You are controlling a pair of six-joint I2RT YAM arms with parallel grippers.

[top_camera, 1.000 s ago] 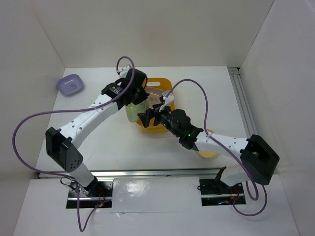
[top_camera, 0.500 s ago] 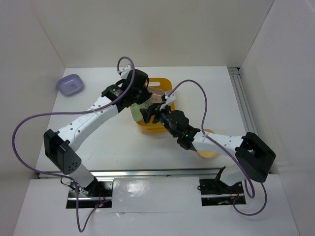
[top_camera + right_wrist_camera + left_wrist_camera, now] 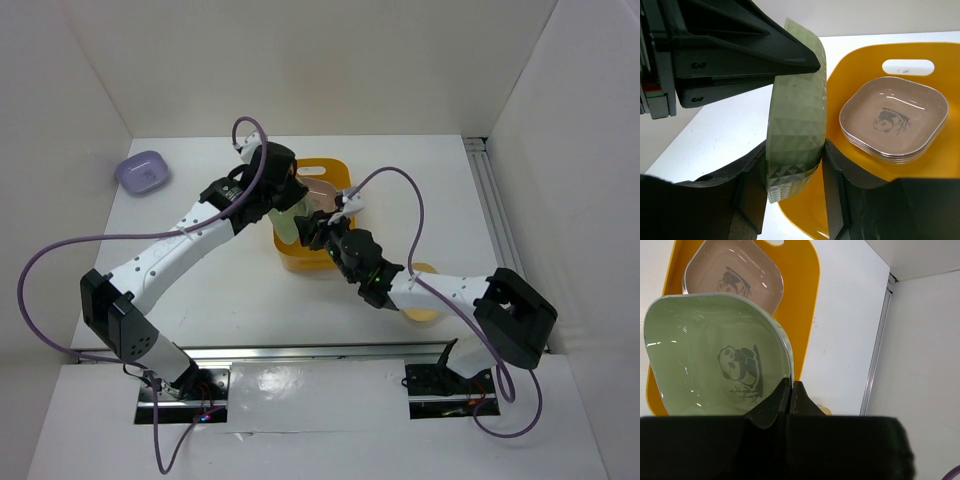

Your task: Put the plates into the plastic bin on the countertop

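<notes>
looking from the top camera, the left gripper (image 3: 284, 205) and the right gripper (image 3: 318, 232) meet over the plastic bin (image 3: 327, 166), which stands on the white desk (image 3: 420, 190). between the two grippers a green plate (image 3: 291, 229) is held above the near part of the bin. beyond the grippers, a brown plate (image 3: 320, 190) lies inside the bin. a lilac plate (image 3: 142, 172) lies well apart to the left of the left gripper, near the wall. a pale yellow plate (image 3: 424, 309) lies on the desk behind the right gripper, partly under the right arm.

from the left wrist camera, the left gripper is closed on the rim of the green plate, and its two fingers (image 3: 775, 405) pinch the edge nearest to the camera. the plate shows its inner side with a panda print. it hangs over the bin, and the brown plate lies on the bin floor further ahead of the gripper.

from the right wrist camera, the green plate stands on its edge, upright, between the fingers (image 3: 834, 185) of the right gripper. both fingers lie against the plate, one on each side, so this gripper grips its lower part. the black fingers of the left gripper clamp the upper rim from the left. ahead and to the right of the right gripper, the brown plate lies on top of a small stack in the bin, close to the slot handle.
</notes>
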